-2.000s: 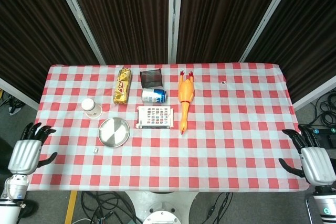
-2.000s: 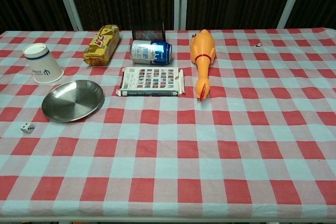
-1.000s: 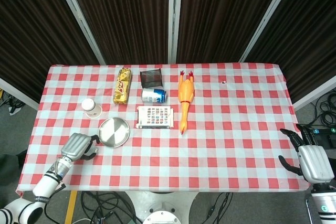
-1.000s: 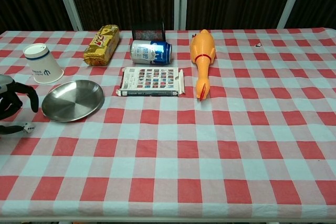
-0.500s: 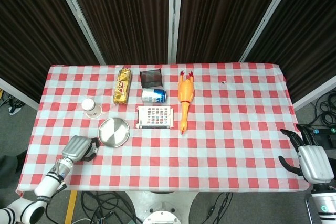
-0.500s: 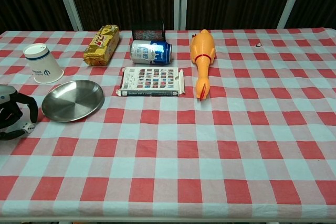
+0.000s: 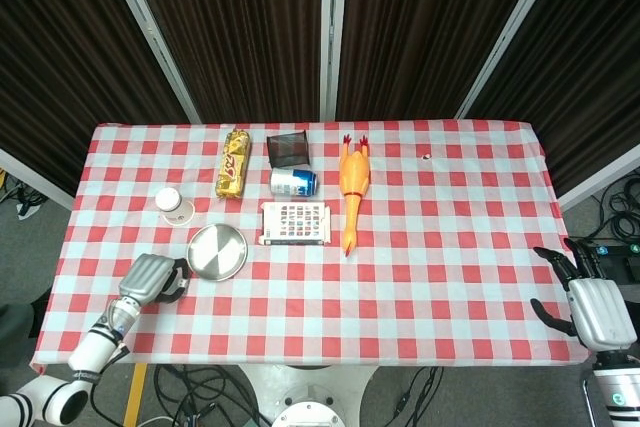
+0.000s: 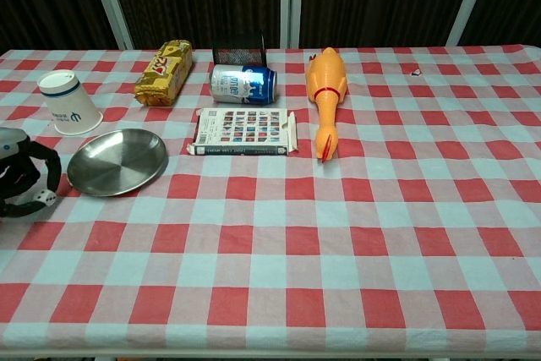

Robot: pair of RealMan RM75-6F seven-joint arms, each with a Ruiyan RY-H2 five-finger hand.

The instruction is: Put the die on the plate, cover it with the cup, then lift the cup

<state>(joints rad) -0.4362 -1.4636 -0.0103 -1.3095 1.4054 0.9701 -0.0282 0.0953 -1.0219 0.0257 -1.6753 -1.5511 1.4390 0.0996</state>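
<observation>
The small white die [image 8: 40, 199] sits between the dark fingers of my left hand [image 8: 21, 181], which pinches it just above the cloth at the table's left edge. In the head view the die shows between my left hand's fingertips. The round metal plate [image 8: 117, 161] [image 7: 217, 252] lies just to the right of that hand. A white paper cup [image 8: 69, 102] [image 7: 173, 205] stands upside down behind the plate. My right hand [image 7: 597, 309] hangs off the table's right edge with fingers spread, holding nothing.
Behind the plate lie a yellow snack packet [image 7: 233, 163], a black mesh holder [image 7: 288, 148], a blue can on its side [image 7: 293, 182], a flat printed box [image 7: 295, 223] and an orange rubber chicken [image 7: 353, 187]. A red-checked cloth covers the table.
My left hand came in from beside the table, closed its fingers around the die and has raised it slightly. The right hand has hardly moved.
</observation>
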